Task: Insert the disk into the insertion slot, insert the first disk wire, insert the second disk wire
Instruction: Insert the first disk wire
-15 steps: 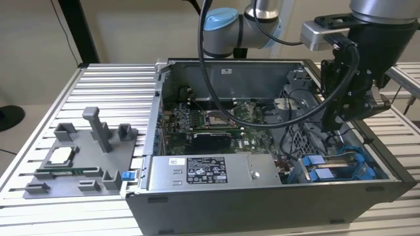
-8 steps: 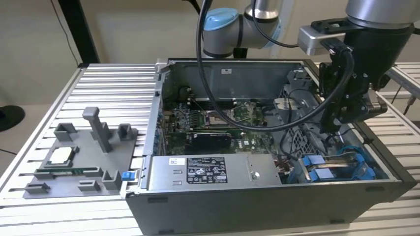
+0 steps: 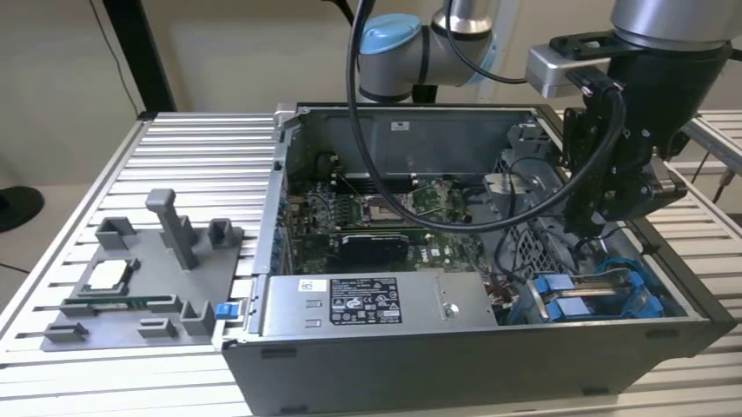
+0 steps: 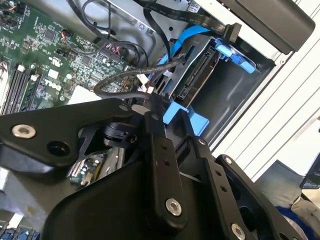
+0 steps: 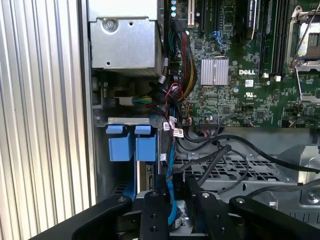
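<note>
Seating the disk: judged done; the flat silver hard drive in its bright blue plastic carrier (image 4: 199, 75) sits inside the grey-walled drive bay slot (image 4: 235, 100), at the case corner on the exterior view's right.
Gripper: the black two-finger gripper (image 5: 176, 184) hangs right over that bay, narrowed on the end of a thin black disk wire (image 5: 207, 159).
Risk, plug: if the wire's end meets the drive's connector edge skewed, it could jam or bend contacts; a slanted hold would cause that.
Risk, snag: loose black leads and a flat blue cable (image 4: 182, 38) crowd the bay mouth; one could catch on the linkage and drag.
Risk, contact: the blue carrier tabs (image 5: 127, 146) lie just beside the fingertips, so a sideways drift may knock them.
Disk heading: connector edge and tab end face out of the bay, upward, toward the open top of the case.
Long axis: judged to run up and down, into the bay.
Surroundings: green motherboard (image 5: 235, 90) inside the open dark computer case (image 3: 464, 373), on a ribbed aluminium table (image 3: 186, 148).
</note>
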Action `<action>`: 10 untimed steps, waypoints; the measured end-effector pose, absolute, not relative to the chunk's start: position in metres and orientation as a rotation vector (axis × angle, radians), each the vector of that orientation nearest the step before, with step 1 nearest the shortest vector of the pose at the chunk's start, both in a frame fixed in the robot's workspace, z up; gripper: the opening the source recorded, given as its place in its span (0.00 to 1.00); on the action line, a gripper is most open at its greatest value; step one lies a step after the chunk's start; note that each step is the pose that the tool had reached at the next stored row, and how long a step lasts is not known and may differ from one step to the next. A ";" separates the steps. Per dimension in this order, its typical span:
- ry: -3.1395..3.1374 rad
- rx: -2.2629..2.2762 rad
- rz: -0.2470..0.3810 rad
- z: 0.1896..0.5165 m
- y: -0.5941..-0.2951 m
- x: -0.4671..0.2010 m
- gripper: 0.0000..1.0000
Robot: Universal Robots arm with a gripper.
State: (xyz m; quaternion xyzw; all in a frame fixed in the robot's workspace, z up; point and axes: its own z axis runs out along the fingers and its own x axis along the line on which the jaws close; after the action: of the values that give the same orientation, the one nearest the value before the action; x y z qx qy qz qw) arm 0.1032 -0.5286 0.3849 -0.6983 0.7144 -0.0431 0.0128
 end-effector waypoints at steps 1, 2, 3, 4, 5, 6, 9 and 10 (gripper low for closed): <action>2.226 -2.176 -0.134 0.385 -0.529 0.103 1.00; 2.226 -2.176 -0.134 0.385 -0.529 0.103 1.00; 2.226 -2.176 -0.134 0.385 -0.529 0.103 1.00; 2.226 -2.176 -0.133 0.385 -0.529 0.103 1.00; 2.226 -2.175 -0.132 0.385 -0.528 0.103 1.00; 2.225 -2.174 -0.130 0.385 -0.528 0.103 1.00; 2.222 -2.171 -0.123 0.385 -0.528 0.103 1.00; 2.222 -2.171 -0.123 0.385 -0.528 0.103 1.00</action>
State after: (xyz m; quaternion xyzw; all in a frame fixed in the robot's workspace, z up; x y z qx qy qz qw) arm 0.1028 -0.5277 0.3854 -0.6982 0.7147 -0.0394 0.0164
